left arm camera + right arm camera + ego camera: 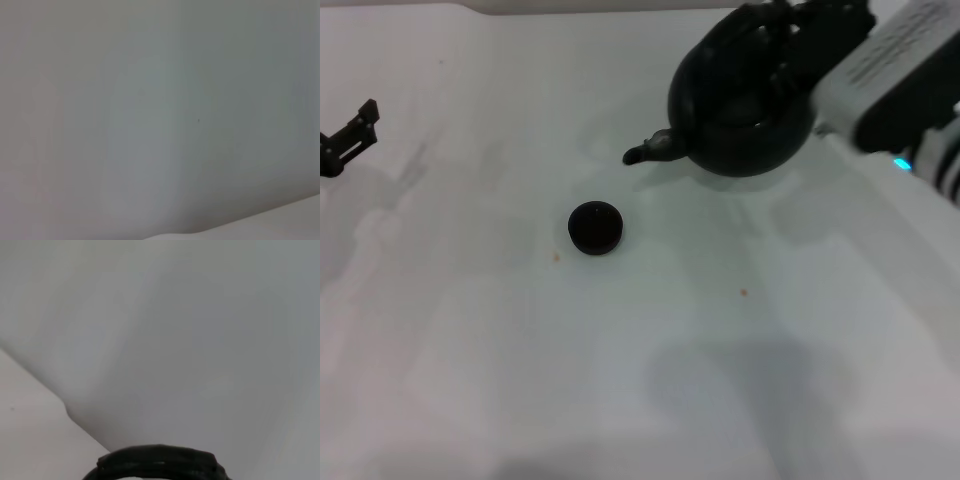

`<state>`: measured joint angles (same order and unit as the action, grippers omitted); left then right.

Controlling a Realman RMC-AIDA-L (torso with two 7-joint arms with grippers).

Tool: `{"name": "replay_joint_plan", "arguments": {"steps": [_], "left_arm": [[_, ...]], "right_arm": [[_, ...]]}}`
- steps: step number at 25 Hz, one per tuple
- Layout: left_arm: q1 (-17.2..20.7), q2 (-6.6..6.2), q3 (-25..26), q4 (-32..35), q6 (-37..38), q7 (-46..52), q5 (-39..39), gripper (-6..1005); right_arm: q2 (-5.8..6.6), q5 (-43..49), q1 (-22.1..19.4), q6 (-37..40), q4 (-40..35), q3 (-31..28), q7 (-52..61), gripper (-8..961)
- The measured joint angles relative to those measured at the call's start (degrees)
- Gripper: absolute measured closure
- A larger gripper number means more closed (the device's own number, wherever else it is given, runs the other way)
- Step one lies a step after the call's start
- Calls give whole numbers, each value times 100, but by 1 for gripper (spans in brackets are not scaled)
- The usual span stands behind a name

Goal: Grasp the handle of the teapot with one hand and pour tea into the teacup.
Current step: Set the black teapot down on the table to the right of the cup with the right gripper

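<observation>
The right gripper (pixel 790 45) is on the handle (pixel 760 30) above the teapot (pixel 740 110); I cannot tell how tightly it grips. The teacup (pixel 595 227) stands apart, near the spout. The left gripper (pixel 348 135) waits aside.

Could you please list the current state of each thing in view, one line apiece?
teapot: tilted, spout toward the teacup, not pouring.
handle: arched over the pot, right tool at it.
teacup: upright on the table, apart from the pot.
right tool: at the handle.
left tool: parked far left, holding nothing.
</observation>
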<state>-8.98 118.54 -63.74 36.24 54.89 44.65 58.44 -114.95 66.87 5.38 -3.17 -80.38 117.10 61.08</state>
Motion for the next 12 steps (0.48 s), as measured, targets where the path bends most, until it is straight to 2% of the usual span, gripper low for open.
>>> {"name": "replay_joint_plan", "arguments": {"steps": [7, 12], "left_arm": [[-1, -2, 4, -6, -16, 0, 0, 120], [-34, -5, 5, 1, -20, 0, 3, 120]], "right_arm": [[23, -937, -642, 1432, 10, -836, 0, 849], [75, -1146, -880, 1714, 59, -934, 172, 849]]}}
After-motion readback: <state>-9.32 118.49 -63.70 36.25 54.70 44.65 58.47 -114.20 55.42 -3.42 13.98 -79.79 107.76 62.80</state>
